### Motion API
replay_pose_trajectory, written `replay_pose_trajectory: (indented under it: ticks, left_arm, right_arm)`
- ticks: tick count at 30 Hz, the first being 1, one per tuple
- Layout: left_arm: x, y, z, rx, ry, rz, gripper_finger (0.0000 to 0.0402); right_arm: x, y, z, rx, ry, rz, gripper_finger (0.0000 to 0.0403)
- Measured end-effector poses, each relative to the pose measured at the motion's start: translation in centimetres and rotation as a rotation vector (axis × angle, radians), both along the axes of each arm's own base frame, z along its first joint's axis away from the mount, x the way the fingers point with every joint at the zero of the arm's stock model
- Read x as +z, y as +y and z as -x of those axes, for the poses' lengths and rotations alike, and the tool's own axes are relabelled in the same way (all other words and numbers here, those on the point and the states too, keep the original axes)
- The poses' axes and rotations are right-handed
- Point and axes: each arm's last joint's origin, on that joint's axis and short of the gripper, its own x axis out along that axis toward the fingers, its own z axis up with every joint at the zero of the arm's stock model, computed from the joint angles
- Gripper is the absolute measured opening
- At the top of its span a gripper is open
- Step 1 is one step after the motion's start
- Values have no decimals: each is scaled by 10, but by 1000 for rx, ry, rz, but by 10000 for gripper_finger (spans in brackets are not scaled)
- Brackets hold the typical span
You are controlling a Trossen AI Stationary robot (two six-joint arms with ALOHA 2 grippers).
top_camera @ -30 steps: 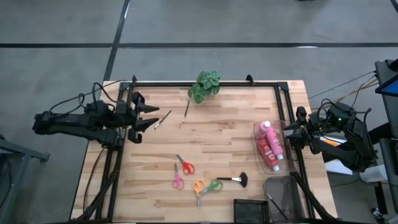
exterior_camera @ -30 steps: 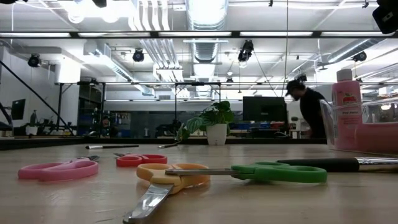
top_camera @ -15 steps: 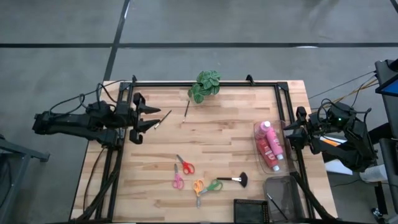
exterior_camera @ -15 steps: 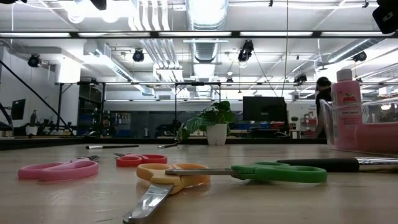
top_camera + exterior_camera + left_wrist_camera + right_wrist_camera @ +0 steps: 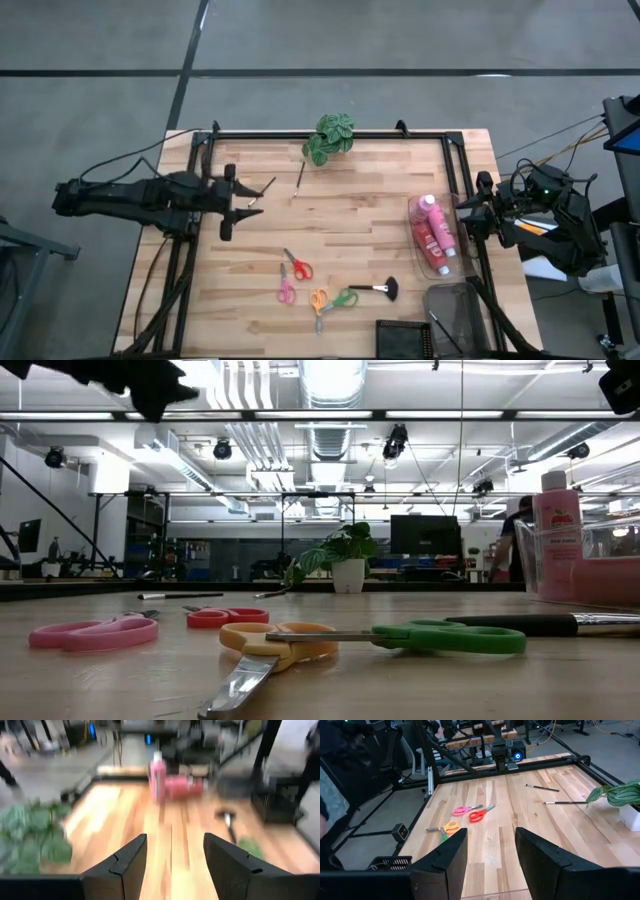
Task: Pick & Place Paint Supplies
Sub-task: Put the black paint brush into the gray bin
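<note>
Grey concrete floor (image 5: 400, 40), bright ceiling strip lights (image 5: 330, 415) overhead

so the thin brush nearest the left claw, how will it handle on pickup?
The thin brush lies flat on the table, so it probably leaves little to pinch. Its slim round handle may roll if nudged. It looks light and likely stiff. Left claw is part open, well above the table.
</note>
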Motion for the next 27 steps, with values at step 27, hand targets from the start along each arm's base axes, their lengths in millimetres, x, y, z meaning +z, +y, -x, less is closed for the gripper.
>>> replay_pose_trajectory:
  ticks: [27]
  left_arm:
    - [-34, 1, 18, 1, 397, -14, 197]
  right_arm:
    - [5, -1, -1, -57, -19, -217, 162]
